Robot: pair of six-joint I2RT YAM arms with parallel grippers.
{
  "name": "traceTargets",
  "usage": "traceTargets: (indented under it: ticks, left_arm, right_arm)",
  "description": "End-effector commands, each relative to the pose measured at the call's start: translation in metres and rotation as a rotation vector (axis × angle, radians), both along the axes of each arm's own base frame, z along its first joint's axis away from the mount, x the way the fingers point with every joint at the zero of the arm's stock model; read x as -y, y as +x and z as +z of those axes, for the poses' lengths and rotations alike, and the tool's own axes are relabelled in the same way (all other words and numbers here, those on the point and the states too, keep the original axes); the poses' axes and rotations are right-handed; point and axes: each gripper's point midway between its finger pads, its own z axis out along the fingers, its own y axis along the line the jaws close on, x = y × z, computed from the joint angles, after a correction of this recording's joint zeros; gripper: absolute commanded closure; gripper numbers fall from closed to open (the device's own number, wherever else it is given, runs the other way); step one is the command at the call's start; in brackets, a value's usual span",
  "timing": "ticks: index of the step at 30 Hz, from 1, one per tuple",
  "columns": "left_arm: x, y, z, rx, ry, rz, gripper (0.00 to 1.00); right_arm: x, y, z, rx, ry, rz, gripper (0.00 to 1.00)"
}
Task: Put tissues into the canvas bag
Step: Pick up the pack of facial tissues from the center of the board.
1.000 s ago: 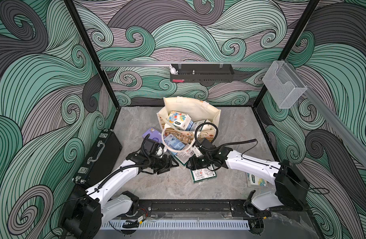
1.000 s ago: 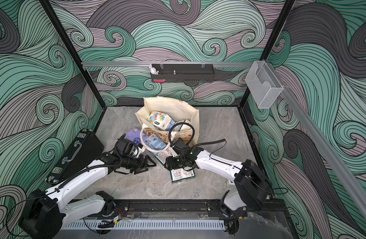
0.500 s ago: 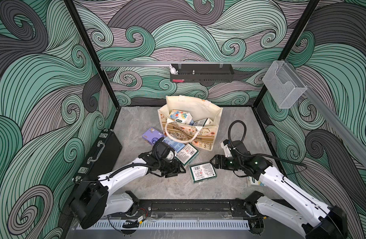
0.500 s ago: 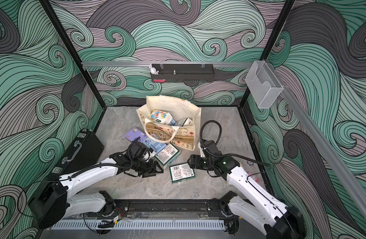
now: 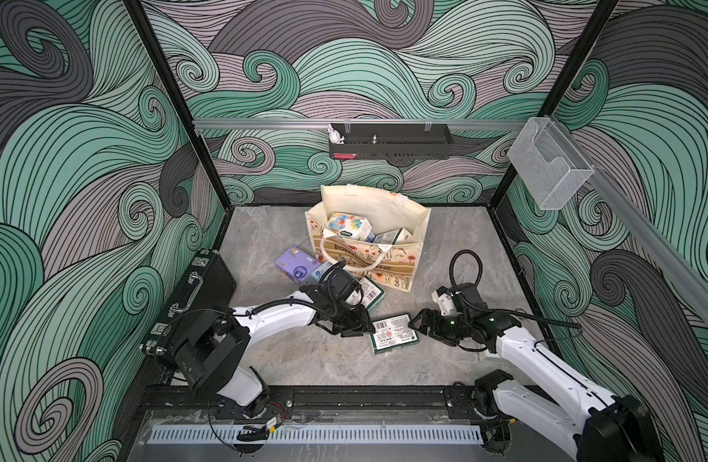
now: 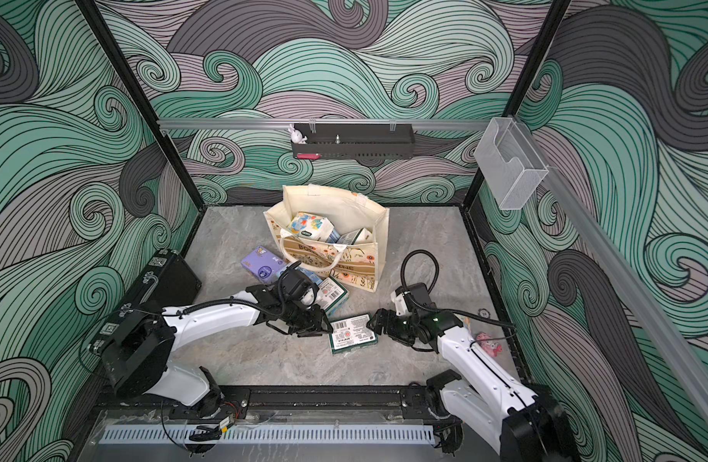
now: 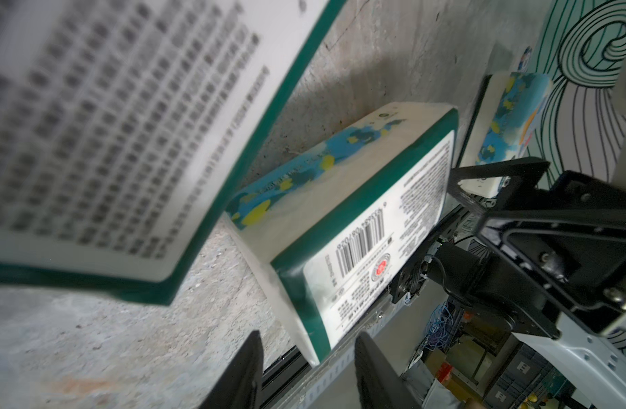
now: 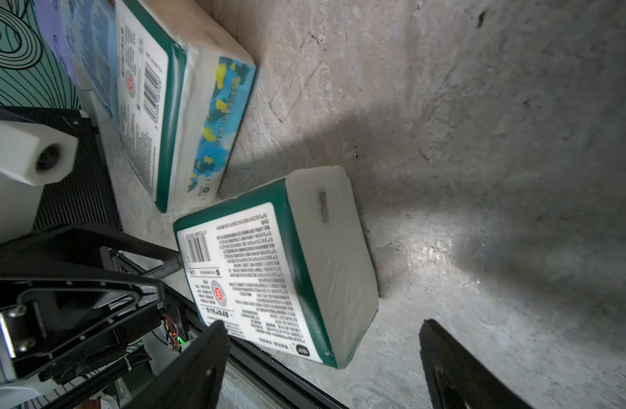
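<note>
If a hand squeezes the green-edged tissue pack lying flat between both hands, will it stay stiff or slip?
Probably soft: the green-edged pack has rounded sides, so it should dent. Its shiny wrap may slip. Flat and boxy, it will hardly roll.

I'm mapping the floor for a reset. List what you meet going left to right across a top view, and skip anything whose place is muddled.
black case → purple tissue pack → left gripper → green-edged tissue pack lying flat → right gripper
</note>
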Motion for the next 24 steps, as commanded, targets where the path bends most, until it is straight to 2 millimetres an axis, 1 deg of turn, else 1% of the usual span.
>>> traceTargets:
  ticks: [1, 2, 4, 7, 10, 11, 12, 14, 19, 20, 24]
  left_arm:
    - [0.009, 0.003, -0.001, -0.001, 0.014, 0.006, 0.6]
    - [0.01, 0.002, -0.004, -0.007, 0.02, 0.004, 0.6]
    - [0.009, 0.0, -0.009, -0.018, 0.033, 0.001, 0.66]
    - [0.006, -0.003, -0.018, -0.033, 0.057, 0.002, 0.77]
    - [0.001, -0.005, -0.024, -0.039, 0.077, 0.002, 0.82]
    - [-0.001, -0.006, -0.025, -0.038, 0.083, 0.002, 0.82]
    - [-0.003, -0.007, -0.027, -0.037, 0.092, -0.002, 0.82]
    - [-0.006, -0.008, -0.029, -0.036, 0.107, -0.006, 0.83]
    - [-0.014, -0.014, -0.038, -0.044, 0.135, -0.017, 0.86]
    - [-0.015, -0.015, -0.039, -0.045, 0.139, -0.02, 0.87]
    - [-0.02, -0.017, -0.041, -0.041, 0.151, -0.019, 0.87]
  right_arm:
    - [-0.006, 0.004, 0.005, 0.03, 0.05, 0.026, 0.15]
    - [-0.004, 0.005, 0.004, 0.033, 0.047, 0.023, 0.15]
    - [-0.003, 0.005, 0.003, 0.035, 0.048, 0.023, 0.15]
    - [-0.001, 0.004, 0.001, 0.031, 0.057, 0.019, 0.15]
    - [-0.001, 0.002, -0.002, 0.024, 0.07, 0.021, 0.14]
    - [-0.001, 0.001, -0.003, 0.021, 0.072, 0.023, 0.13]
    - [-0.001, 0.0, -0.005, 0.02, 0.072, 0.027, 0.08]
    - [-0.001, -0.003, -0.007, 0.014, 0.077, 0.036, 0.04]
    - [-0.012, -0.006, -0.008, -0.017, 0.146, 0.063, 0.03]
    - [-0.016, -0.003, -0.006, -0.008, 0.175, 0.069, 0.03]
    - [-0.023, -0.002, -0.013, -0.044, 0.218, 0.063, 0.03]
